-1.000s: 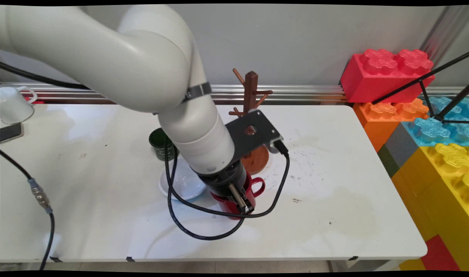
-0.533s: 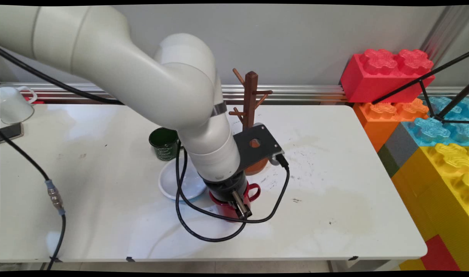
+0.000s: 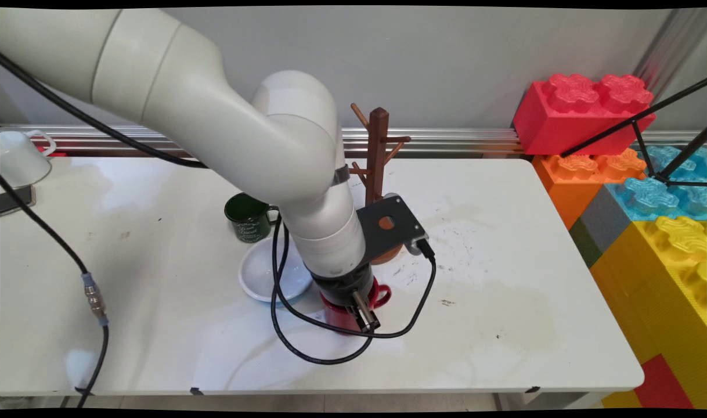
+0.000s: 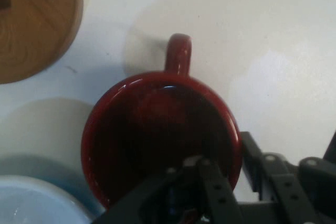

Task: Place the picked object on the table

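Observation:
A red mug (image 3: pixel 335 313) (image 4: pixel 157 129) stands upright on the white table (image 3: pixel 504 325), its handle (image 4: pixel 178 53) pointing away from my hand toward the wooden mug tree. My gripper (image 3: pixel 363 316) (image 4: pixel 231 177) comes down on it from above. One finger is inside the mug and the other outside, shut on the near rim. The mug looks empty. A white saucer (image 3: pixel 259 273) (image 4: pixel 37 203) lies just left of the mug, touching or nearly touching it.
The wooden mug tree (image 3: pixel 378 145) with its round base (image 4: pixel 31 24) stands right behind the mug. A green mug (image 3: pixel 248 217) sits behind the saucer. A white cup (image 3: pixel 20 157) is at the far left. Big toy bricks (image 3: pixel 585 110) are stacked off the table's right end.
My hand has moved a little lower, and the red mug has gone with it. The green mug and the saucer are less hidden by the arm.

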